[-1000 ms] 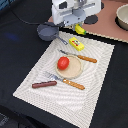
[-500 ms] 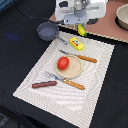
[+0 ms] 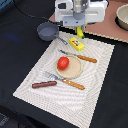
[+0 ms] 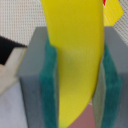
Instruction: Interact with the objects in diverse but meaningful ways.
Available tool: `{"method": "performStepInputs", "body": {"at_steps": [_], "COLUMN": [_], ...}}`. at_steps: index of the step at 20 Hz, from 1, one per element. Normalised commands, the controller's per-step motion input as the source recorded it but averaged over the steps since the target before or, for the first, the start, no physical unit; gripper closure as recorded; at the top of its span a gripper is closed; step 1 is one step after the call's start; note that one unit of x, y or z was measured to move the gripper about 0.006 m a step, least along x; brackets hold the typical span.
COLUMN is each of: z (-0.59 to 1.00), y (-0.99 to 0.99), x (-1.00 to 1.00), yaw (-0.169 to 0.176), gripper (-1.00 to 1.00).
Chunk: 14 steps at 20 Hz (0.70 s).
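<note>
We see our gripper [image 3: 80, 33] clamping the yellow banana [image 4: 75, 60] above the placemat's [image 3: 95, 95] twelve-o'clock edge, yellow block [image 3: 76, 44] just below.

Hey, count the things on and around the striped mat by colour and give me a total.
Yellow: 2, banana in the gripper and block
Red: 1, tomato
Brown: 1, sausage
Grey: 1, pan
Tan: 1, plate
Wooden-handled: 2, fork, knife
Total: 8
</note>
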Motion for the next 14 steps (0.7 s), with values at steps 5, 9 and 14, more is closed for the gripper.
{"method": "performStepInputs", "body": {"at_steps": [5, 9, 14], "z": [0.06, 0.18, 0.25], "y": [0.13, 0.22, 0.27], "x": [0.67, 0.89, 0.96], "yaw": [-0.061, -0.055, -0.042], "gripper": [1.00, 1.00, 1.00]}}
